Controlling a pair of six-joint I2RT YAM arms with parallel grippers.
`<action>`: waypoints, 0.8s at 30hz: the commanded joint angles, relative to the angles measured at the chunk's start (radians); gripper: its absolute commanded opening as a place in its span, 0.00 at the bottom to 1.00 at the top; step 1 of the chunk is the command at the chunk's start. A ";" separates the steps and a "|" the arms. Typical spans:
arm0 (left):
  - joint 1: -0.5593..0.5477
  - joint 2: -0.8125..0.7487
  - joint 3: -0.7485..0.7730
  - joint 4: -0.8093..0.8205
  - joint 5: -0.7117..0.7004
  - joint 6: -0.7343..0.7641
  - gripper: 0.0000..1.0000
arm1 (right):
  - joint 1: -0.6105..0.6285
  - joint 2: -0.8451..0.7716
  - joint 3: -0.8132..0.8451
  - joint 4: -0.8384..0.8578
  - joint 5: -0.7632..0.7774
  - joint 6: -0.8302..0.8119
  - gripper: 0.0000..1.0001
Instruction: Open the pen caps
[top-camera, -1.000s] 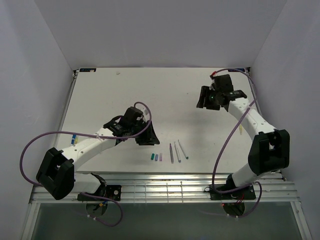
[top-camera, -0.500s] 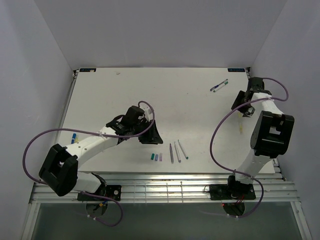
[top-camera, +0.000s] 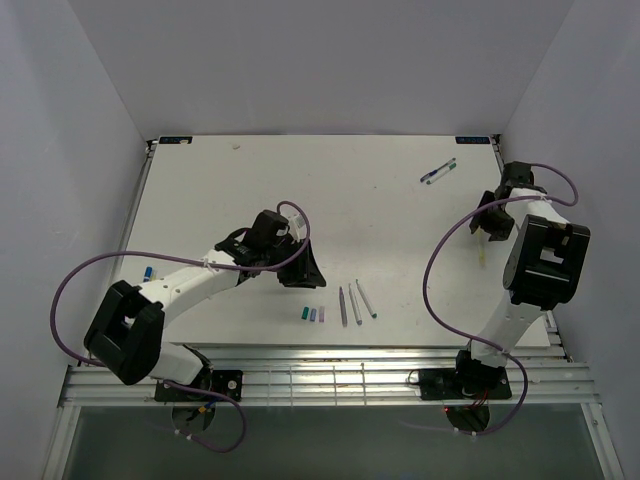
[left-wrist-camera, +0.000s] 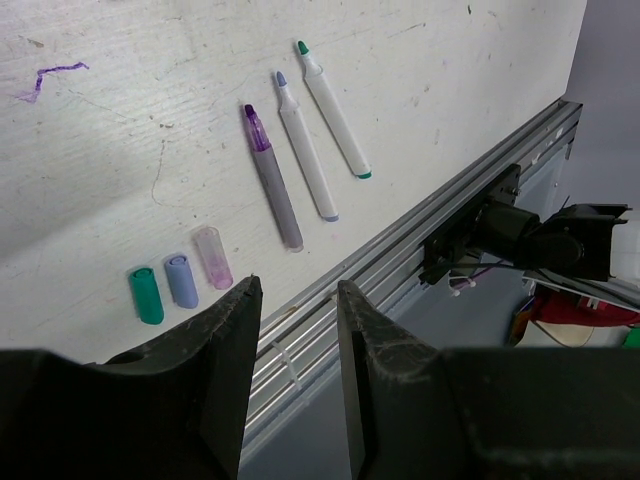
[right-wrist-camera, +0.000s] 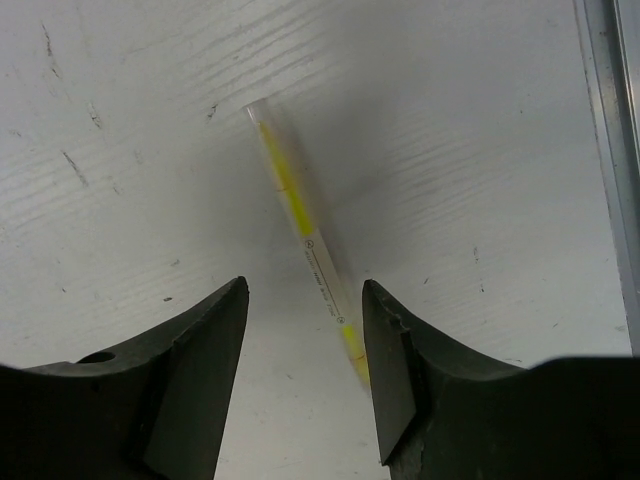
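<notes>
Three uncapped pens lie side by side near the front edge: purple (left-wrist-camera: 272, 178), blue (left-wrist-camera: 305, 145) and green (left-wrist-camera: 333, 110). Left of them stand their pen caps in a row: green (left-wrist-camera: 146, 295), blue (left-wrist-camera: 181, 280) and pale purple (left-wrist-camera: 213, 258). My left gripper (left-wrist-camera: 298, 290) hovers open just behind the caps (top-camera: 313, 313), holding nothing. At the table's right edge a yellow pen (right-wrist-camera: 305, 245) lies on the surface. My right gripper (right-wrist-camera: 305, 290) hangs open over it, one jaw on each side of its near end. I cannot tell whether it touches the pen.
Two more pens, one dark blue and one white with green ends, lie at the back right. A small blue and yellow item (top-camera: 148, 272) sits by the left edge, partly under the left arm. The metal rail (left-wrist-camera: 440, 215) runs along the table's front edge.
The right arm swung from the back middle to the right edge over the yellow pen, uncovering the pens at the back. The left gripper shifted slightly right.
</notes>
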 joint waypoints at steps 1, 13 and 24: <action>0.009 0.001 0.005 0.030 0.024 0.000 0.47 | -0.010 0.002 -0.019 0.027 -0.004 -0.033 0.55; 0.012 0.002 -0.004 0.041 0.030 -0.015 0.46 | -0.011 0.012 -0.091 0.053 0.006 -0.033 0.41; 0.019 -0.024 -0.018 0.028 0.025 -0.017 0.46 | -0.010 0.008 -0.147 0.062 0.039 -0.026 0.28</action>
